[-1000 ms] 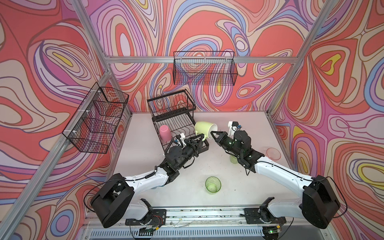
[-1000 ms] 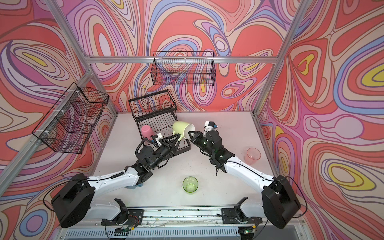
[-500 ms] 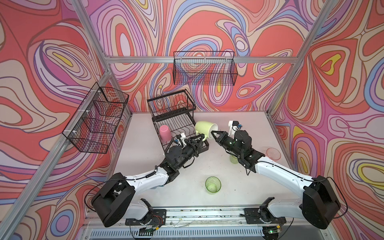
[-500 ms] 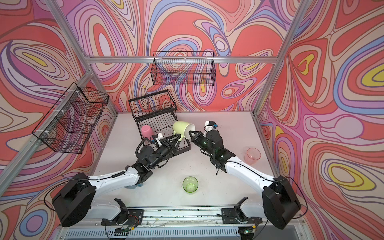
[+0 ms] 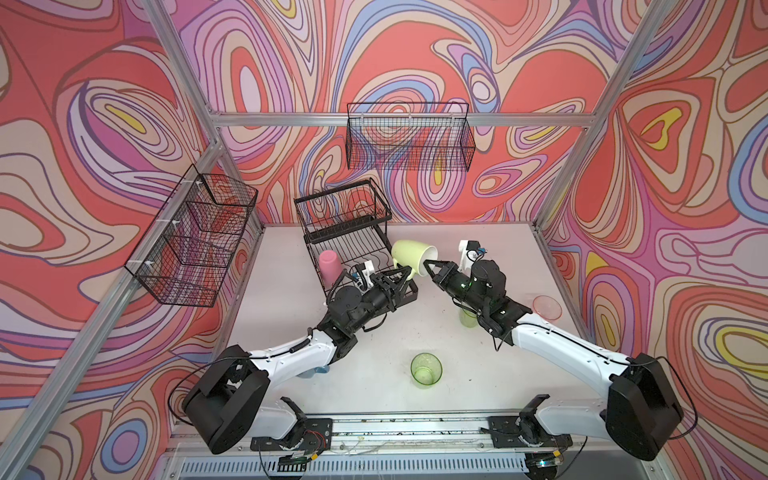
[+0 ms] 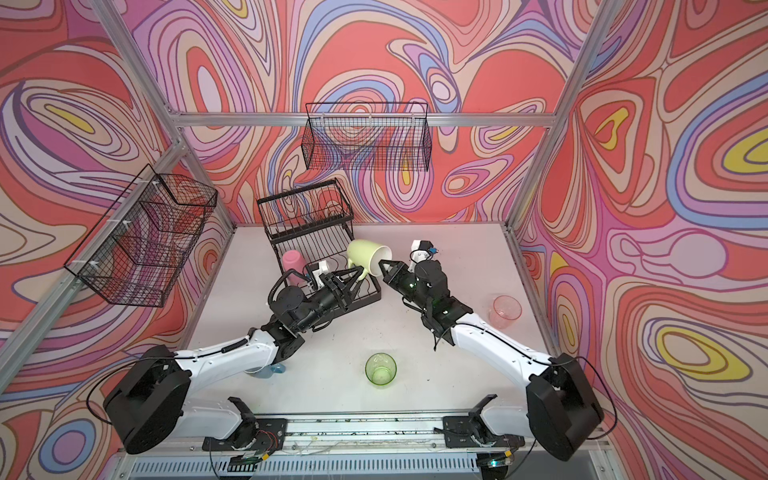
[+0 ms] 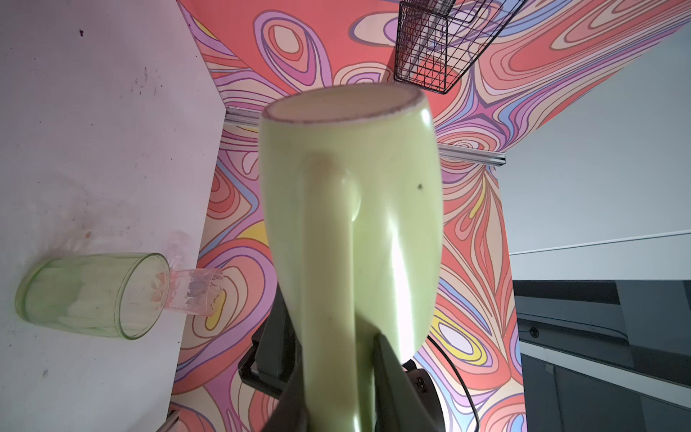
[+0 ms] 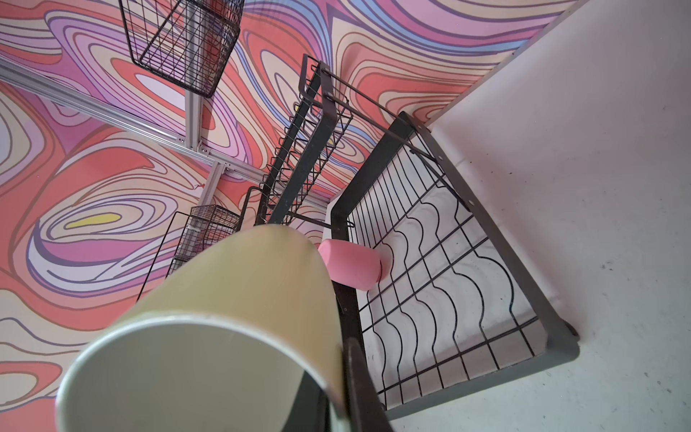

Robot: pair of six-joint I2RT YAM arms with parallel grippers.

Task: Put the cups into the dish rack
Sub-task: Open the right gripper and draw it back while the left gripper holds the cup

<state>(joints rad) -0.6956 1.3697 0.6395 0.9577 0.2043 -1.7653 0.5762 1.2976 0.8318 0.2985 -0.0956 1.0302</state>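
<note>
Mug (image 5: 409,253), pale yellow-green: clear of the table (image 5: 374,345), lying tilted. Mouth faces the R gripper (image 5: 428,264), base points away from it. Both grippers are on it.

R gripper: fingers narrow, pinched on the mug's rim wall. R wrist view shows one finger outside the wall (image 8: 353,359); the other appears to be inside the mouth.

L gripper (image 5: 401,274): fingers narrow, closed on the mug's handle. L wrist view shows one dark finger (image 7: 389,366) each side of the handle.

Dish rack (image 5: 361,245): directly beyond the R fingertips. Mug hangs at the lower tray's edge nearest the R fingertips; whether it is over the tray, cannot tell.

Opaque pink tumbler (image 5: 330,266): stands in the lower tray, beside the L gripper, on the side away from the R gripper.

Green tumbler (image 5: 426,370): upright on the table, well behind both sets of fingers, between the two arms.

Second green tumbler (image 5: 468,318): behind the R fingers, partly hidden under that arm.

Clear pink tumbler (image 5: 546,306): well apart, outboard of the R arm.

Blue mug (image 5: 313,372): mostly hidden under the L arm.
</note>
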